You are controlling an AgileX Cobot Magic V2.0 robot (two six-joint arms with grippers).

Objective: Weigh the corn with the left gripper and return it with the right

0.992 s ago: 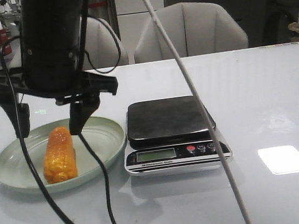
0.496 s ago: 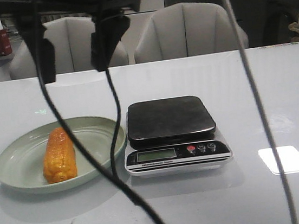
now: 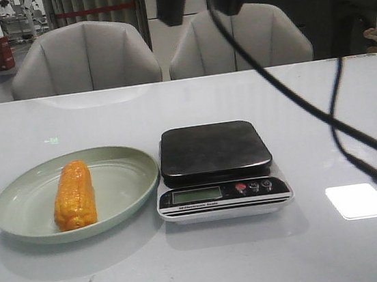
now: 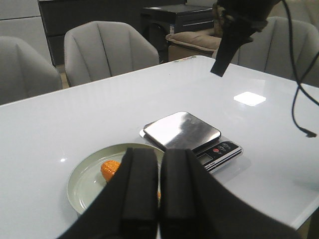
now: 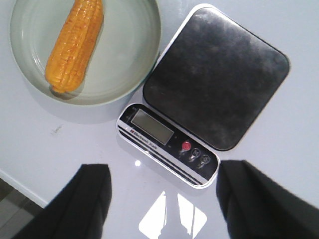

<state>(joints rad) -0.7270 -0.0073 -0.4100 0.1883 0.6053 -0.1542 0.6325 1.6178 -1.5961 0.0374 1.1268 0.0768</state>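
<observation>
Corn (image 3: 73, 195) at rest on the plate (image 3: 19, 218), near the table's (image 3: 322, 111) left edge.
Just beside it stands the scale (image 3: 216, 168). My left gripper (image 4: 154, 199) is pressed closed, empty; my right gripper (image 5: 162, 199) is spread wide, holding nothing.

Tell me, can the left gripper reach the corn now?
Probably yes. The corn lies uncovered on the plate, nothing above it. The left gripper is shut, so it must open first.
</observation>
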